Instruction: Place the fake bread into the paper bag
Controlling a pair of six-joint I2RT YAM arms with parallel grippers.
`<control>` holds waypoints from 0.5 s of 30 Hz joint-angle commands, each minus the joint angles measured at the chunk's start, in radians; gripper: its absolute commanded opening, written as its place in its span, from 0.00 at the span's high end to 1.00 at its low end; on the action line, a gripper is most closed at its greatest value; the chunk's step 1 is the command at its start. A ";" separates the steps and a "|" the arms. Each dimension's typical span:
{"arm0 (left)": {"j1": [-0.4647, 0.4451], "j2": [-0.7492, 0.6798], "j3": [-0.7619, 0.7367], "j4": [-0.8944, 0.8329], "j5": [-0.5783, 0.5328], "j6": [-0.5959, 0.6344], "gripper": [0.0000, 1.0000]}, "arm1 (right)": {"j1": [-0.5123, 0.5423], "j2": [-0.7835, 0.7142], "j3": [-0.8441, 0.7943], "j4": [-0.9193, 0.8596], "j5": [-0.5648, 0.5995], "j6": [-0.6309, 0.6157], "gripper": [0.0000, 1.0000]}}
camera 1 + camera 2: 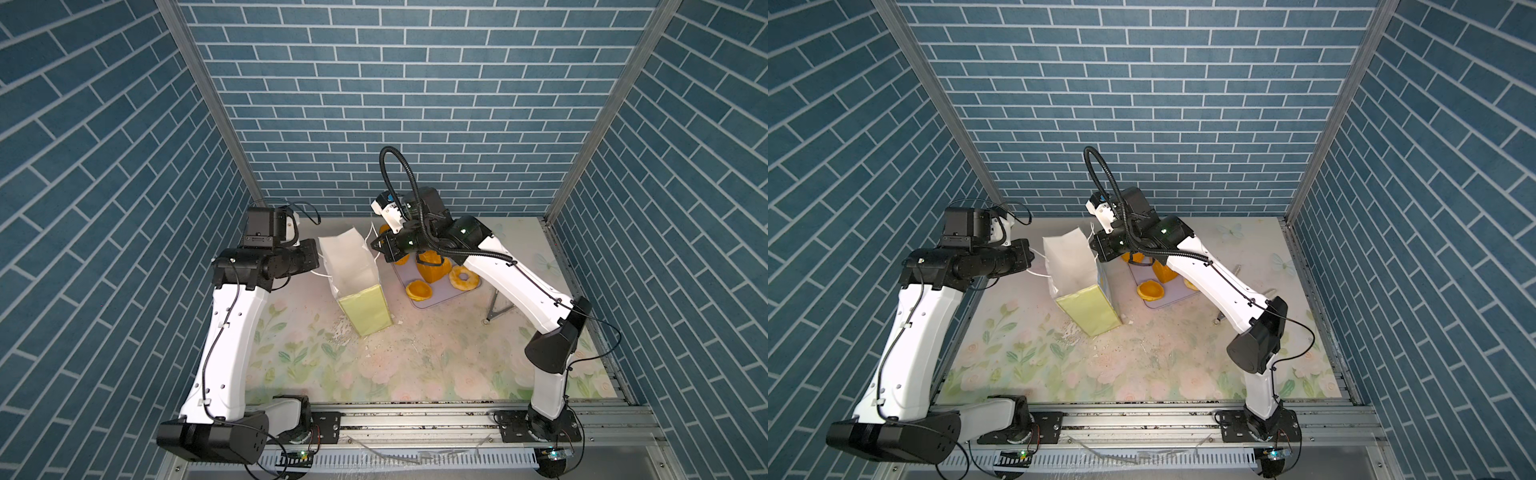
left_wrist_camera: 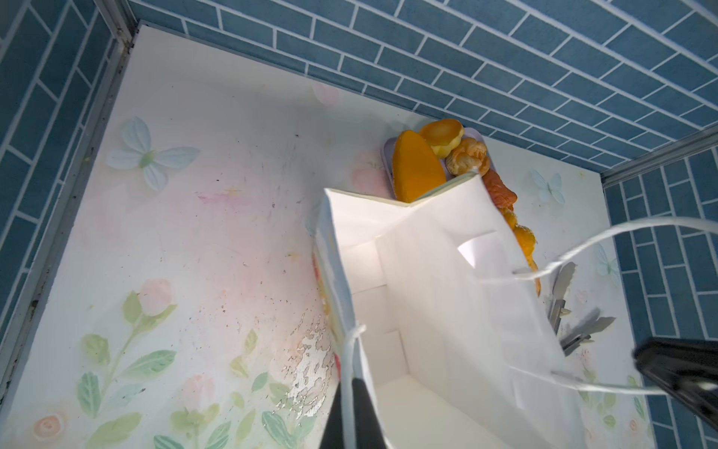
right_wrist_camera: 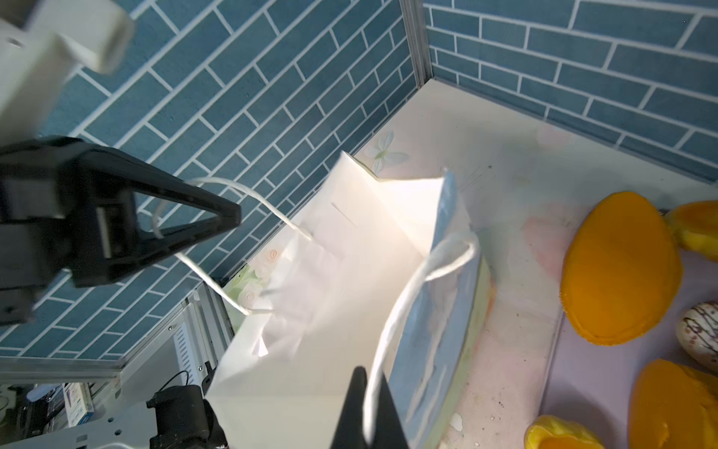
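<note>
Left claw [image 2: 351, 396] and right claw [image 3: 365, 396] each clamp a cord [image 3: 392, 326], spreading the bag [image 1: 353, 266] on the table [image 1: 415, 353]. Bread [image 1: 432, 270] sits on the tray [image 1: 440, 297] alongside. If I overpull, the paper tears or the bag tips.

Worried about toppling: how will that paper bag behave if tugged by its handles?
Probably light and tippy: the paper bag stands tall, narrow and empty. Its thin walls bow, so it should flex, not resist. The cord handles curve slackly, so tugs likely transmit loosely.

paper bag [image 1: 365, 309]: upright, mouth open, empty | fake bread [image 1: 434, 272]: orange pieces clustered just beside bag
</note>
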 commanded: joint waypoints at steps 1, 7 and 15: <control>0.000 0.024 0.040 0.015 0.042 0.043 1.00 | 0.006 -0.006 -0.027 0.025 0.049 0.052 1.00; -0.012 0.049 0.062 0.009 0.031 0.062 1.00 | 0.006 -0.006 -0.041 0.038 0.046 0.101 1.00; -0.012 0.072 0.112 0.001 0.030 0.083 1.00 | 0.008 -0.015 -0.053 0.042 0.053 0.115 1.00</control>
